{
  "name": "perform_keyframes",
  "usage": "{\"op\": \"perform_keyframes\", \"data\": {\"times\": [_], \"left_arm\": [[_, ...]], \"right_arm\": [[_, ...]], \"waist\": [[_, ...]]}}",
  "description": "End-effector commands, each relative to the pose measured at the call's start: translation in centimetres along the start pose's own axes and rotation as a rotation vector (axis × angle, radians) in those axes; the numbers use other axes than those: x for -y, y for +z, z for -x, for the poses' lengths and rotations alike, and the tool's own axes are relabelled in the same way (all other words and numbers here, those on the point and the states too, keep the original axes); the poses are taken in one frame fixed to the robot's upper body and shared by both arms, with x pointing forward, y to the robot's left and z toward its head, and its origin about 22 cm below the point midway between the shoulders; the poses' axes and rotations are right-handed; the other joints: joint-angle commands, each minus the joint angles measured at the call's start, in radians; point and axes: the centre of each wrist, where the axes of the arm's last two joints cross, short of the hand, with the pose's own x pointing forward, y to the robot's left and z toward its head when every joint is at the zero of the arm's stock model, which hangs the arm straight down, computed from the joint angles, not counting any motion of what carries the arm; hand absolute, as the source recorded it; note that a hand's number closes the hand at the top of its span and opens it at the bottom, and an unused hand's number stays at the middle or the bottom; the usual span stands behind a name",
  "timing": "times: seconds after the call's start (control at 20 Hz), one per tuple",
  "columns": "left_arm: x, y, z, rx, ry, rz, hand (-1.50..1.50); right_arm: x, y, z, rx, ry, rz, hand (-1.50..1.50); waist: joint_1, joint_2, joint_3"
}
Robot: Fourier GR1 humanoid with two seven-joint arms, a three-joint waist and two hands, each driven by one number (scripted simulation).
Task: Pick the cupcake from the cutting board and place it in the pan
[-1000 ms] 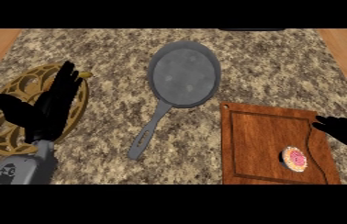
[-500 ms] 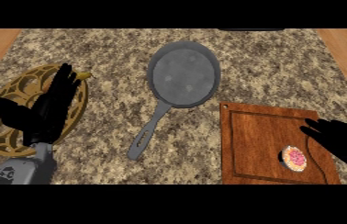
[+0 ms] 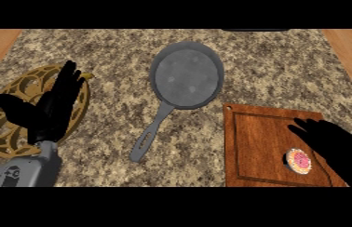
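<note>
A small cupcake with pink frosting sits on the wooden cutting board at the lower right. My right hand hovers over the board just right of and above the cupcake, fingers spread and pointing up-left, holding nothing. The grey pan lies in the middle of the counter, its handle running down-left. My left hand rests open at the left, fingers up, over a round trivet.
A gold openwork trivet lies at the left edge, partly under my left hand. The speckled granite counter stretches around the pan. A dark object shows at the top edge.
My right hand has moved in from the right edge over the cutting board, leftward toward the cupcake. The left hand has stayed put.
</note>
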Motion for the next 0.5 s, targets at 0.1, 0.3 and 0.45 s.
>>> {"op": "perform_keyframes", "data": {"times": [0.1, 0.3, 0.45], "left_arm": [[0.0, 0.2, -0.1, -0.002, 0.004, -0.003, 0.00], [-0.1, -0.7, -0.6, -0.006, 0.007, 0.004, 0.00], [1.9, 0.7, 0.6, -0.009, 0.014, 0.004, 0.00]], "right_arm": [[-0.7, -2.9, 1.4, -0.043, -0.004, -0.024, -1.50], [-1.2, -5.0, 1.1, -0.026, -0.019, -0.012, -1.50], [-3.0, -5.2, 1.2, -0.027, 0.005, -0.064, -1.50]], "waist": [[0.003, 0.000, 0.000], [0.002, 0.001, 0.000], [0.000, 0.000, 0.000]]}}
